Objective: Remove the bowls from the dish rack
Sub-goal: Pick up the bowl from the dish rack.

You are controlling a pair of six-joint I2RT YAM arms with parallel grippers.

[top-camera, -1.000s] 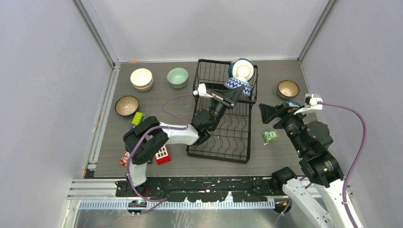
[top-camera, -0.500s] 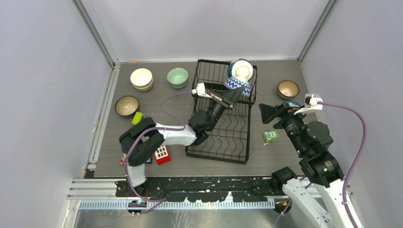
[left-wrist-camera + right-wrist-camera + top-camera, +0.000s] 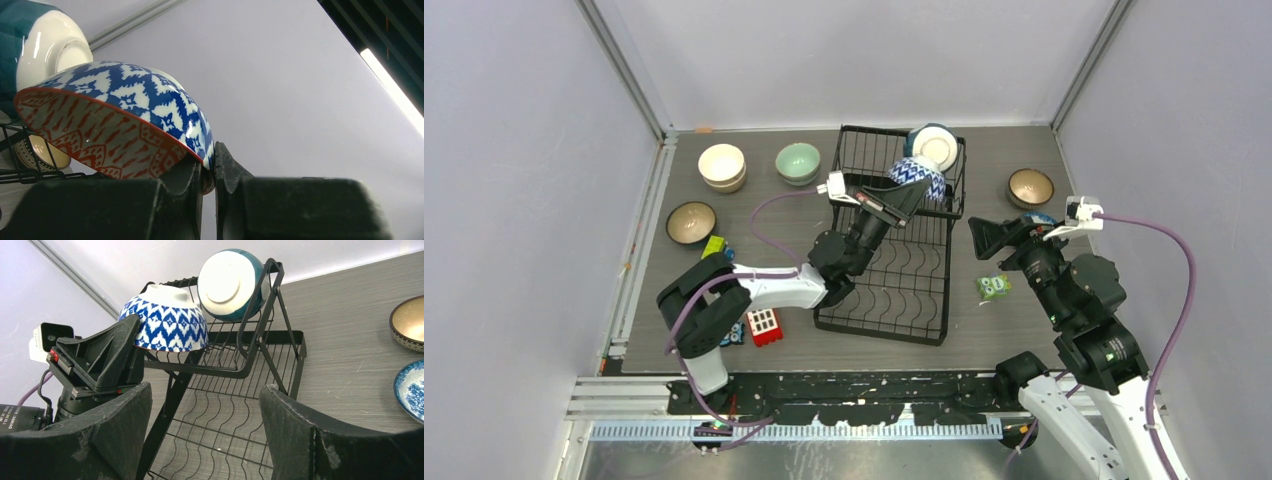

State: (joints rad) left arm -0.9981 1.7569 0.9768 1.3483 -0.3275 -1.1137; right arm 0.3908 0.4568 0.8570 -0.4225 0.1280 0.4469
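My left gripper (image 3: pixel 908 198) is shut on the rim of a blue-and-white patterned bowl (image 3: pixel 917 173) with a red patterned inside (image 3: pixel 100 137). It holds the bowl upside down and tilted over the upper basket of the black wire dish rack (image 3: pixel 902 285); the rim sits between the fingers (image 3: pixel 214 167). A dark teal bowl (image 3: pixel 934 146) with a cream base leans on its side in the basket's far corner (image 3: pixel 229 282). My right gripper (image 3: pixel 986 240) is open and empty to the right of the rack; its own view shows the rack (image 3: pixel 235 410) and the held bowl (image 3: pixel 165 322).
On the table's left are stacked cream bowls (image 3: pixel 722 165), a pale green bowl (image 3: pixel 798 162) and a brown bowl (image 3: pixel 691 222). On the right are a brown bowl (image 3: pixel 1031 187) and a blue-and-white bowl (image 3: pixel 412 390). Toy blocks (image 3: pixel 765 325) and a green packet (image 3: pixel 994 287) lie near the front.
My left gripper has raised the blue-and-white bowl and carried it slightly left and away, above the upper basket. The right arm has not moved.
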